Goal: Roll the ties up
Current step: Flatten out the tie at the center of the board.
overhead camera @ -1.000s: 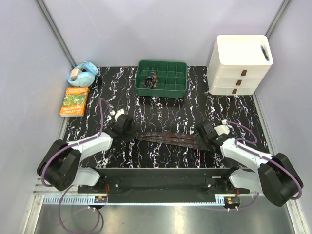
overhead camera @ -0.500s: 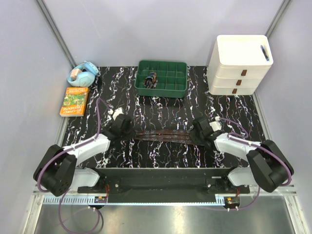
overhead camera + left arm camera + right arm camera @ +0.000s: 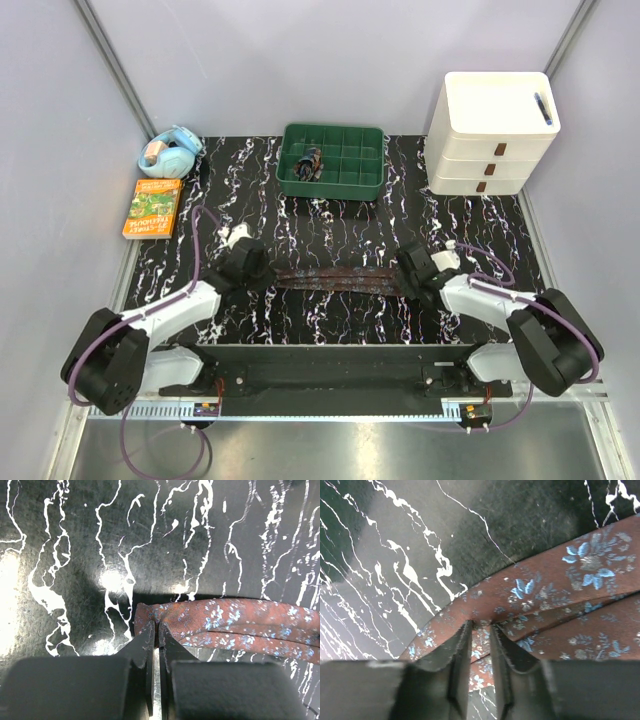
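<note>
One tie, dark brown-red with small blue flowers, lies doubled and stretched level across the black marble table between my two grippers. My left gripper is shut on its left end; in the left wrist view the tips pinch the edge of the cloth. At the tie's right end is my right gripper. Seen from the right wrist, its jaws press down into the tie, with a ridge of cloth squeezed between them.
A green compartment tray stands at the back middle with a small dark bundle in one cell. A white drawer unit stands at the back right. A book and a blue object lie at the left edge.
The left gripper closed on the tie's left end. The right gripper moved in towards the tie's right end and narrowed its jaws on it. The tie went from slanted to level.
</note>
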`<state>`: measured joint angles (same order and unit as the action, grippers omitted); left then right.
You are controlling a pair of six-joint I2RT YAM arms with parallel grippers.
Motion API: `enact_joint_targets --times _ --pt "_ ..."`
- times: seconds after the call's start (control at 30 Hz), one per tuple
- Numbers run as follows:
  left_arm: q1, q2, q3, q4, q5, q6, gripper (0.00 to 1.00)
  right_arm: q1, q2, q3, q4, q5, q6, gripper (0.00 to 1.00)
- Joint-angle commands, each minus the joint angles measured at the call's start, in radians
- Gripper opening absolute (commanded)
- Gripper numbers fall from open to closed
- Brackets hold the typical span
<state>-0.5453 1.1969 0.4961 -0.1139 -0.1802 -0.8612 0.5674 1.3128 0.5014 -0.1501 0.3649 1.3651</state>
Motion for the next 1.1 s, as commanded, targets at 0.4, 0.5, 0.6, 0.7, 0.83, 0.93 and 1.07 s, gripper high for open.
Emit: enact_joint_targets --times 0.4,0.5,0.6,0.7,0.83,0.93,1.07 --pt "0.002 -0.071 -0.021 0.007 -0.033 0.031 0.0 -0.001 -0.029 0.0 -0.035 0.078 -0.075 0.0" --pt "0.002 -0.086 -0.024 -0.009 -0.036 0.036 0.0 -0.001 -0.099 -0.011 -0.063 0.075 -0.083 0.0" --pt "0.001 -0.106 -0.025 -0.024 -0.039 0.041 0.0 -0.001 -0.174 -0.017 -0.117 0.069 -0.086 0.0" --pt "0.001 -0.12 -0.027 -0.035 -0.038 0.044 0.0 -0.001 -0.254 -0.032 -0.163 0.045 -0.08 0.0" --pt "0.002 -0.128 -0.03 -0.041 -0.038 0.048 0.0 -0.003 -0.296 -0.098 -0.175 -0.003 -0.051 0.0" --pt "0.001 -0.12 -0.031 -0.041 -0.041 0.056 0.0 -0.001 -0.29 -0.136 -0.145 -0.041 -0.046 0.0" --pt "0.002 -0.088 -0.027 -0.033 -0.039 0.07 0.0 0.0 -0.265 -0.165 -0.063 -0.064 -0.057 0.0"
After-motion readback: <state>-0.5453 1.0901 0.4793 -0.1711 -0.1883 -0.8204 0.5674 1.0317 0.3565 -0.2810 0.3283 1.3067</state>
